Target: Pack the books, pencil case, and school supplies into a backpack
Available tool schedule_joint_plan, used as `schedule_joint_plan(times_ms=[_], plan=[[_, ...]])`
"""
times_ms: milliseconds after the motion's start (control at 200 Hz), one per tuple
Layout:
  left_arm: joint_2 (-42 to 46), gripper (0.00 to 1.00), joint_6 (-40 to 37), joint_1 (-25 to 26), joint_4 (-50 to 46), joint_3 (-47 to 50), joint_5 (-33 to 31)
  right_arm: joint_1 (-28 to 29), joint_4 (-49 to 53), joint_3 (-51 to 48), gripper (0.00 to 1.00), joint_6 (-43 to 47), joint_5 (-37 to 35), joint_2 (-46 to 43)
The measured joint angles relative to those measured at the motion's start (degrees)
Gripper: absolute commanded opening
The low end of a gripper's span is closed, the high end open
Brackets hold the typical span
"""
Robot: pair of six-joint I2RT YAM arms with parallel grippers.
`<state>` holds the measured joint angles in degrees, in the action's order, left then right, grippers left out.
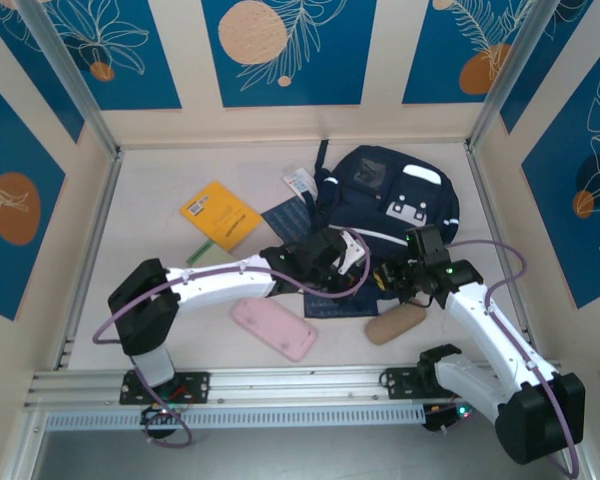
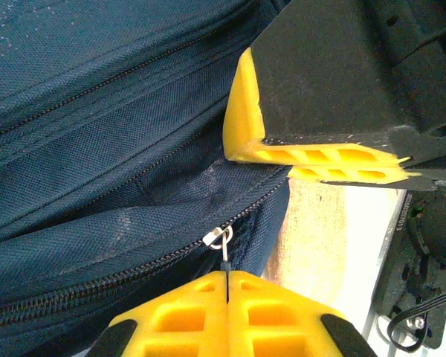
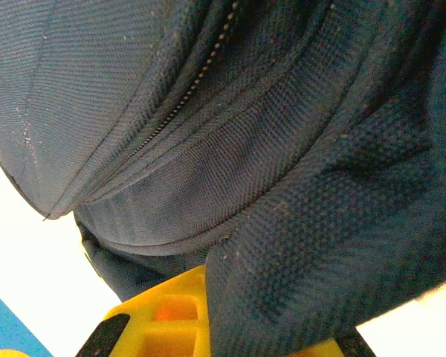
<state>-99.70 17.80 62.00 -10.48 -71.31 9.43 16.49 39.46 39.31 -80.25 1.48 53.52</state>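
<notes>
— Backpack (image 1: 372, 200) first: where does it lie?

— On the table (image 1: 150, 220), toward one o'clock from its middle in the top view. It is the biggest thing there: dark navy, with thin white stripes and white buckles.

— And the cloth up close?

— Coarse woven fabric with a fine grid of threads, folded into soft ridges. In the left wrist view a zipper (image 2: 134, 269) of small dark teeth runs from eight o'clock up toward two o'clock, with a small silver zipper pull (image 2: 218, 238) on it.

— The left gripper (image 2: 228, 281)?

— Clenched. Its yellow fingers, moulded with square hollows, meet flat together at six o'clock in that view. The thin tab of the zipper pull is nipped between them.

— The right gripper (image 3: 264, 331)?

— Clenched too, on the backpack. A thick fold of the navy fabric comes down between its yellow fingers. In the top view it sits at the bag's six o'clock edge, just beside the left gripper.

— What else lies about?

— A yellow book (image 1: 220, 215), thin and flat, at nine o'clock of the backpack, well apart from it. A navy book (image 1: 283, 222) lies between the two. A pink case (image 1: 273, 328), rounded and smooth, is at seven o'clock, and a tan case (image 1: 396, 322) is at six o'clock.
</notes>
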Motion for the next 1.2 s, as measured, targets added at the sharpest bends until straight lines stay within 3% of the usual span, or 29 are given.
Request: schedule_joint_plan(times_ms=[300,440,830,1200], plan=[[-1.8,0.21,-0.3,0.0,-0.3,-0.5,0.9,0.6,0.0,0.2,0.0,0.0,0.1,0.1],[-2.4,0.0,-0.3,0.0,-0.8,-0.9,0.7,0.6,0.2,0.6,0.0,0.0,0.1,0.4],[-1.0,0.0,-1.7,-1.4,-0.9,0.0,-0.6,-0.2,0.8,0.9,0.0,2.6,-0.2,-0.6],[1.6,0.0,-1.4,-7.2,0.2,2.8,2.7,-4.0,1.7,0.9,0.0,6.1,0.7,-4.3]])
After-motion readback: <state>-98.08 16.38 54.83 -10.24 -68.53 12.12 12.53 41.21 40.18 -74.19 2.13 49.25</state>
